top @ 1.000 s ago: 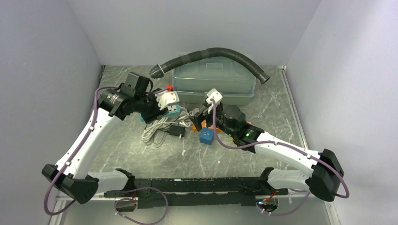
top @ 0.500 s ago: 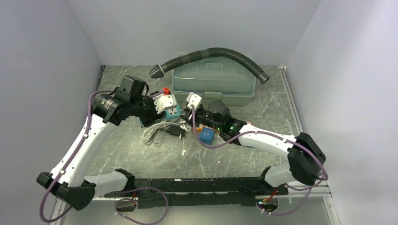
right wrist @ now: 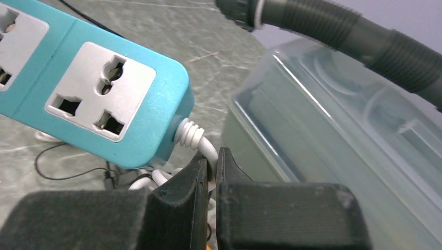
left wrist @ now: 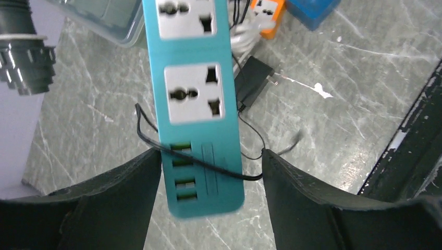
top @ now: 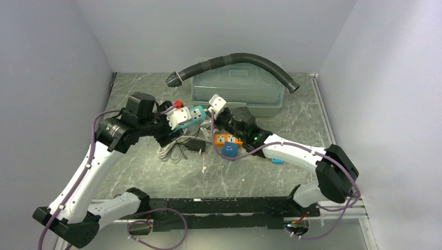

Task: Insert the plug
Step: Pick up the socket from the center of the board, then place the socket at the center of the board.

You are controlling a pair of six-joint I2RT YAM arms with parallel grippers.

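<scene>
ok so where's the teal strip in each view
top external: strip at mid-table, just left of centre, between the two wrists.
left wrist: strip at centre, running down from the top edge.
right wrist: strip at upper left, its cable end toward the middle.
shared landmark: the black hose, arching at the back, at the upper left edge, across the top right.

Grey marbled surface (top: 172, 177). At its rear stands a translucent lidded box (top: 237, 92), with a black corrugated hose (top: 260, 59) arching over it. A blue block (top: 229, 150) lies near mid-surface.
</scene>
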